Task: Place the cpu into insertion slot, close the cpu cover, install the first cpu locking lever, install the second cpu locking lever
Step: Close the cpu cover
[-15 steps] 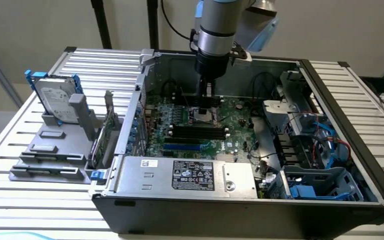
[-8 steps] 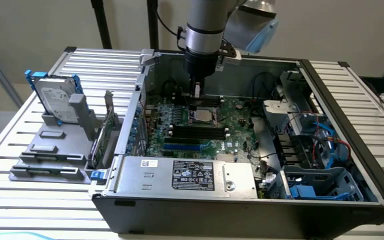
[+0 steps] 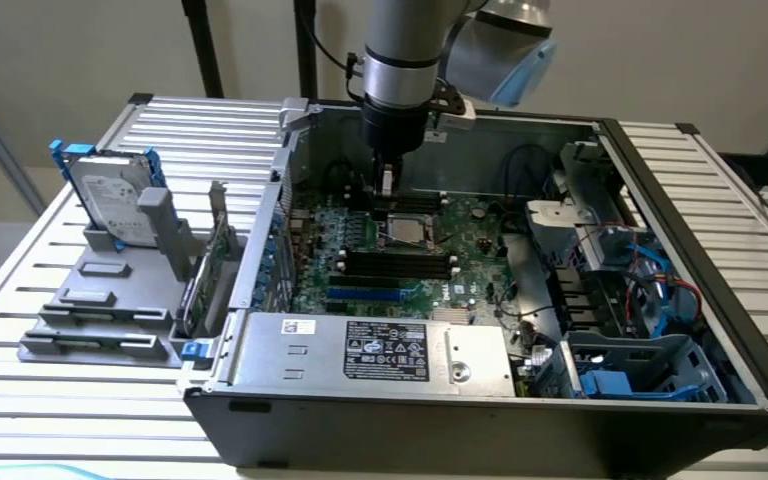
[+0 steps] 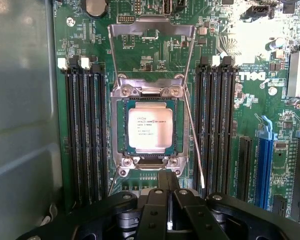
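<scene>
The cpu [image 4: 150, 131] lies flat in the insertion slot [image 4: 150, 161], its pale brushed-metal lid with small dark print facing up and its edges looking square to the socket walls. The cpu cover [image 4: 140, 22] is not yet down: it stands hinged back beyond the socket, a thin silvery stamped frame with an open centre. A locking lever [image 4: 195, 150], a slim bright wire rod, slants free along one side of the socket, unlatched. The gripper [image 4: 168, 182] sits just short of the socket's near edge, its dark fingers pressed together with nothing between them; in the exterior view it hangs [image 3: 387, 190] just above the socket, inside the open computer case [image 3: 704, 400]. The risk, as I judge it, lies in the cover and lever. If the chip is even slightly unseated, a closing plate could press it askew onto the contacts. The smooth, springy wire could also slip off hard, narrow fingertips and snap back. Long black memory slots [image 4: 85, 135] flank the socket closely on the green motherboard [image 4: 250, 115], so a sideways slip could catch their clips.
</scene>
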`<act>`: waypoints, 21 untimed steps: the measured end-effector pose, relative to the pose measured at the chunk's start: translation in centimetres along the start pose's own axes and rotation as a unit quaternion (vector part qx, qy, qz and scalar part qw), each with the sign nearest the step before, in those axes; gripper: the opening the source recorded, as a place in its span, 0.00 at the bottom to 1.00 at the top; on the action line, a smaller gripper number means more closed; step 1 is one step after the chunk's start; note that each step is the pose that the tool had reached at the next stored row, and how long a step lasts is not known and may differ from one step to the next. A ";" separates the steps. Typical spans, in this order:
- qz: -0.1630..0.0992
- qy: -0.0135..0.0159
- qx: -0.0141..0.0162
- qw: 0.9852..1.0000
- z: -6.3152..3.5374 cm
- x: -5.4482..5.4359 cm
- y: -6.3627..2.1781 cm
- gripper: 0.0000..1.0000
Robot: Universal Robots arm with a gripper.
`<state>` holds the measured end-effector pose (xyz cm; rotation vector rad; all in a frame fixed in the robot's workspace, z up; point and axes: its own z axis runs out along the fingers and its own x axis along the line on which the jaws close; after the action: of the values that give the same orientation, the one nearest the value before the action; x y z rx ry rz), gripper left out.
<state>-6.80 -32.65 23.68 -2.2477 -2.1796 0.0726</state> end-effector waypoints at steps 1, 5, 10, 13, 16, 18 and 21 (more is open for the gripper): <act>0.000 0.000 0.000 1.000 0.00 0.0 0.00 0.11; 0.000 0.000 0.000 1.000 0.00 0.0 0.00 0.11; 0.000 0.000 0.000 1.000 0.00 0.0 0.00 0.11; 0.000 0.000 0.000 1.000 -0.03 0.0 0.71 0.11; 0.000 0.000 0.002 1.000 -0.21 0.1 2.08 0.11; 0.000 0.000 0.004 1.000 -0.46 0.1 2.95 0.11; 0.000 0.000 0.006 1.000 -1.12 0.1 4.32 0.11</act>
<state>-2.44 -32.65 24.63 -2.2413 -2.1739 0.0854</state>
